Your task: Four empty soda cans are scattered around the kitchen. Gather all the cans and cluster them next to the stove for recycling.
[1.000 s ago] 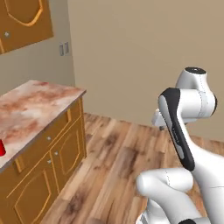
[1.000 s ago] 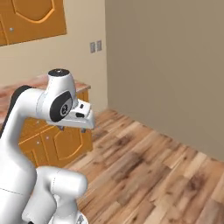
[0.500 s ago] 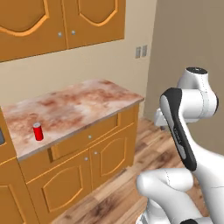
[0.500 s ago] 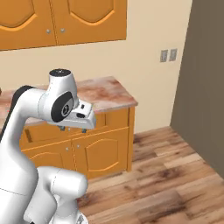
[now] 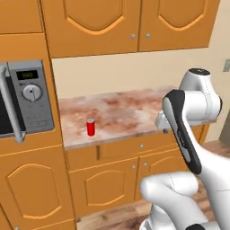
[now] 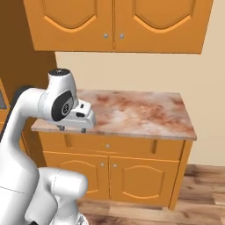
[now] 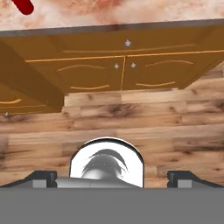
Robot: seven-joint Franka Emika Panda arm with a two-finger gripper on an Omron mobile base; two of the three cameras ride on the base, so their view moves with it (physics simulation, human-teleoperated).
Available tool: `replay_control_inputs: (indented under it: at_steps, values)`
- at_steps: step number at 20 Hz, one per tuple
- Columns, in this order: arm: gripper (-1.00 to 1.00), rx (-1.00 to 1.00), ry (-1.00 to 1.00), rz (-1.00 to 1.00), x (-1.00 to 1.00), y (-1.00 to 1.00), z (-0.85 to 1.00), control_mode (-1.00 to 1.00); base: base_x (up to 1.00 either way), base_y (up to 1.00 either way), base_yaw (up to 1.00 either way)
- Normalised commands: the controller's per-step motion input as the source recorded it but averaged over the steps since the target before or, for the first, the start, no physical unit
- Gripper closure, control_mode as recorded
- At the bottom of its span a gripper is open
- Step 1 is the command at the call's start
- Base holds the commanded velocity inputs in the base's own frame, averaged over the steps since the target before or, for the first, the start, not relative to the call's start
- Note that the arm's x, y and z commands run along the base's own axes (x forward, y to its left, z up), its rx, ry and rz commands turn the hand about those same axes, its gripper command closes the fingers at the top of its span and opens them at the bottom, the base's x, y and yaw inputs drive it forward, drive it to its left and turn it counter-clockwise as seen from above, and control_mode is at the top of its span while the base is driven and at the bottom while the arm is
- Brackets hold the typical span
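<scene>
Upper cabinets: orange wood, doors shut, hung above the work area.

Base cabinets: orange wood, one drawer row over doors, standing on a plank floor.

Surface: reddish mottled marble, running from a tall cabinet column to a free right end.

Microwave: built into the column left of the surface, grey panel with a dial, door handle vertical.

Arm: white, folded high in front of the surface's right half, well short of the work.

Claw: fingers spread wide, nothing between them, pointed down at the floor and the cabinet fronts.

Can: red, silvery top, upright on the left part of the surface, near the front edge and near the microwave column, well apart from the arm. In the hand view a red corner of it sits at the top left.

Step in hand, as judged: approach to this can.

Handling notes:
- Square the base up nearer the can before reaching.
- Raise and level the hand above the surface edge.
- Bring the spread fingers to either side of the can's mid-height.
- Close gently; an empty can tips and dents readily.
</scene>
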Motion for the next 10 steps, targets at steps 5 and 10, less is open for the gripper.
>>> replay_control_inputs:
  at_steps: [5,10]
  values:
    - [-1.00,0.00,0.00,0.00,0.00,0.00,0.00,1.00,0.23,0.01,0.39]
    - [-1.00,0.00,0.00,0.00,0.00,0.00,0.00,1.00,0.42,0.05,0.18]
